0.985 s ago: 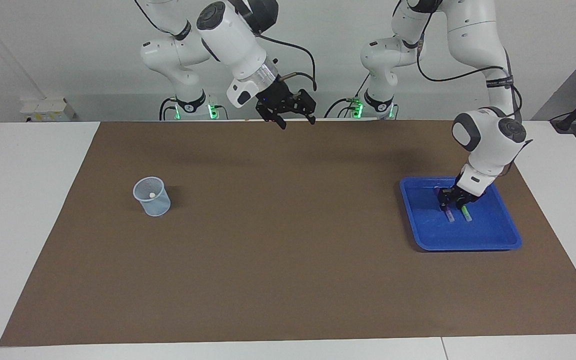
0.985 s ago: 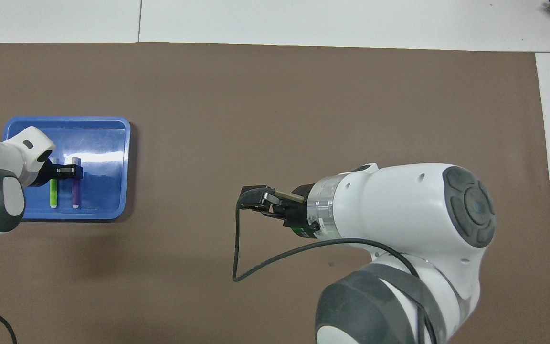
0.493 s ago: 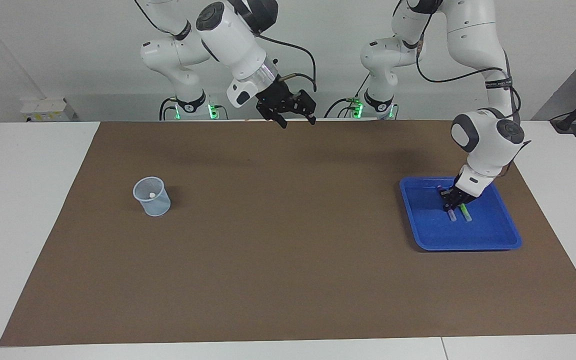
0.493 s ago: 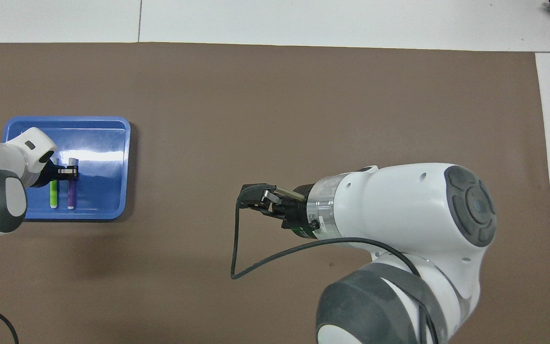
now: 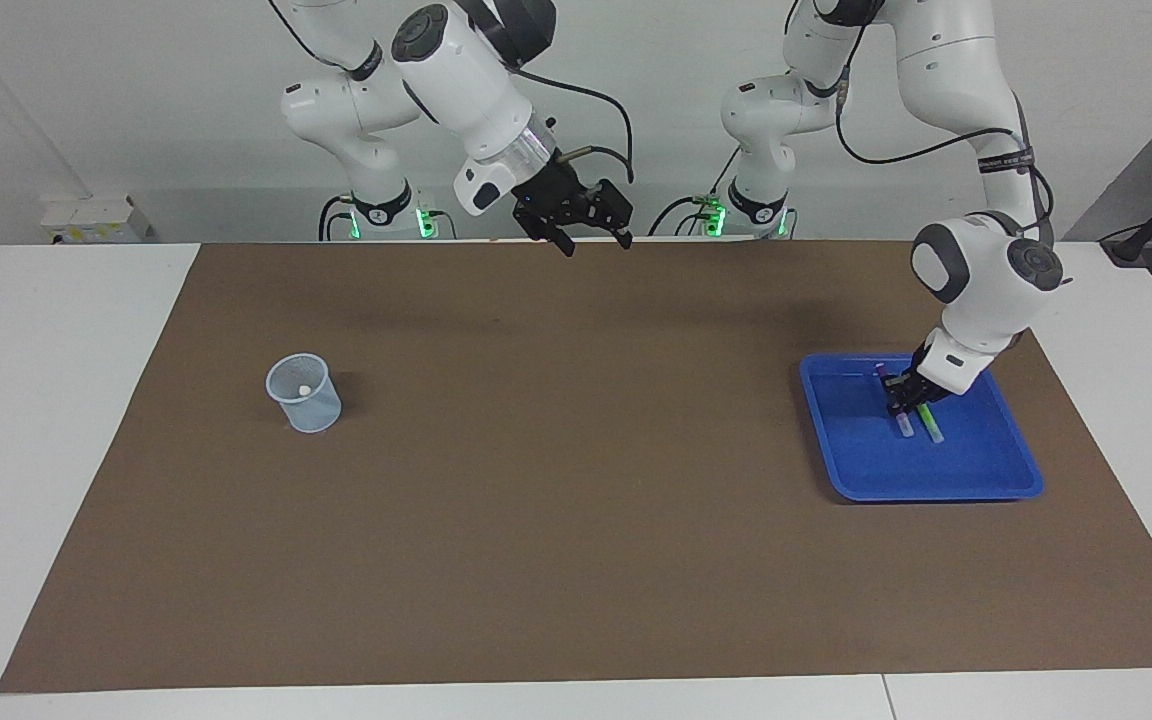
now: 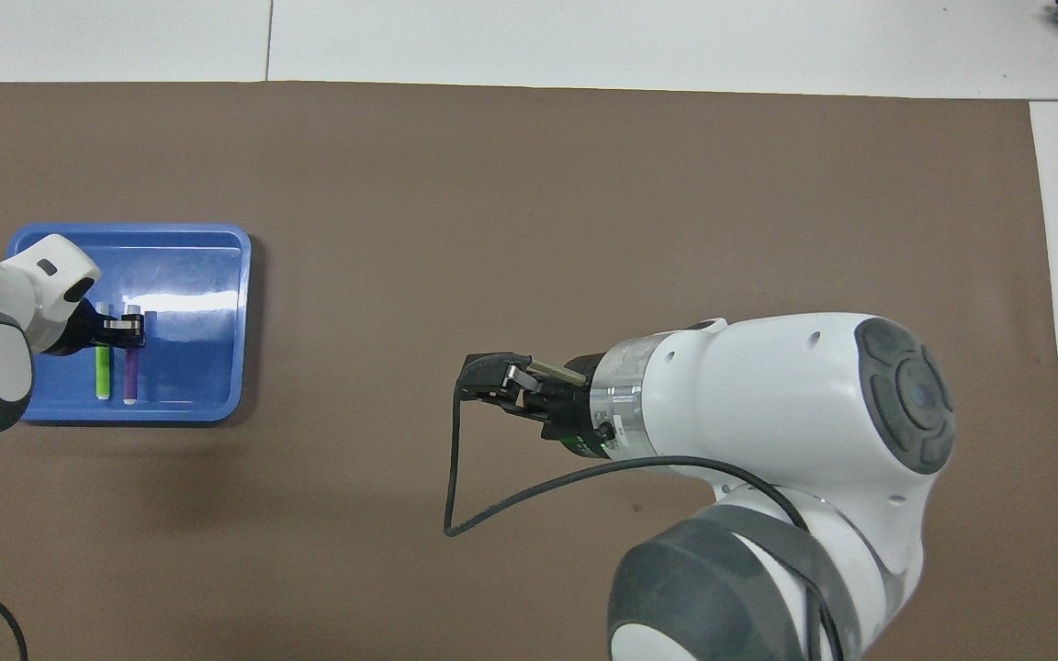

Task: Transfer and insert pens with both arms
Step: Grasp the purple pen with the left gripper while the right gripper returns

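Purple pen [image 6: 131, 372] and green pen [image 6: 103, 375] lie side by side in blue tray [image 6: 208, 275], toward left arm's end. Judged light, stiff, smooth, prone to roll; best pinched mid-barrel. Left gripper [image 5: 902, 395] clenched on purple pen. Right gripper [image 5: 591, 240] released, waiting above mat [image 5: 576, 480]. Clear cup [image 5: 305, 393] well apart.

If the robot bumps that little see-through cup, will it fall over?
Probably, quite easily. The cup looks thin and clear, with only one small pale thing showing inside, so it is likely very light. It is narrower at the bottom than at the rim, which makes tipping likelier. It stands free on the flat brown mat, so a gentle push might just slide it instead.
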Controlling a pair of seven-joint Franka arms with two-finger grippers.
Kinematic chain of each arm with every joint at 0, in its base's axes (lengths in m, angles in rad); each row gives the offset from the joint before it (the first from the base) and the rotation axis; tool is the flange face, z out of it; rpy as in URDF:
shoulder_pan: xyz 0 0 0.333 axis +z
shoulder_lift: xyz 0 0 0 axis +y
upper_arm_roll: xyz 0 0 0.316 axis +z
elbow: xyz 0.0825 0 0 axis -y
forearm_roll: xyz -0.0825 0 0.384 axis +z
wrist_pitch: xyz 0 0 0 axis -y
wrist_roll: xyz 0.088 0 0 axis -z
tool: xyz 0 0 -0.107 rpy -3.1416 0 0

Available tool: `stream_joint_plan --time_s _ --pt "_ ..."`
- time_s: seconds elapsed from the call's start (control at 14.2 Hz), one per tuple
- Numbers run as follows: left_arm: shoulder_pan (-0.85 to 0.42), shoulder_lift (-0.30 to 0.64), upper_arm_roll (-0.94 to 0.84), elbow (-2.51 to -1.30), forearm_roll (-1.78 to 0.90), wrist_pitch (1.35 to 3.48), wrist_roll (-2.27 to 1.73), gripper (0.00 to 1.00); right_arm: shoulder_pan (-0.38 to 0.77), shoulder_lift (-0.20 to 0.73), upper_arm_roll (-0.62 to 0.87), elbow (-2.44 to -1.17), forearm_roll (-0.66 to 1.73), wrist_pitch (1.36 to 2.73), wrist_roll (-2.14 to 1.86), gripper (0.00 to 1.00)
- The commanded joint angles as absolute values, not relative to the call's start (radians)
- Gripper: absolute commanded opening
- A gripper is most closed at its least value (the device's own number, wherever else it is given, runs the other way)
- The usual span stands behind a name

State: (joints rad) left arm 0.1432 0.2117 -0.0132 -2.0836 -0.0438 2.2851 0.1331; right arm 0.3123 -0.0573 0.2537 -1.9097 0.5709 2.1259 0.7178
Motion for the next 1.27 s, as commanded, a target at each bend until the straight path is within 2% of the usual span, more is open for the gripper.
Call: stream_joint_plan --time_s 0.0,0.42,1.2 --pt "0.123 0.176 -0.011 -2.054 -0.026 2.206 0.051 0.00 0.313 -0.060 0.255 -1.919 0.600 2.148 0.729 1.00" --pt "0.107 0.121 -0.026 -1.964 -0.110 2.037 -0.204 0.00 0.311 -0.058 0.255 -1.919 0.600 2.148 0.729 1.00" --pt "0.037 -0.095 -0.032 -1.994 -0.366 1.924 -0.805 0.00 0.310 -0.058 0.253 -1.919 0.612 2.148 0.729 1.00"
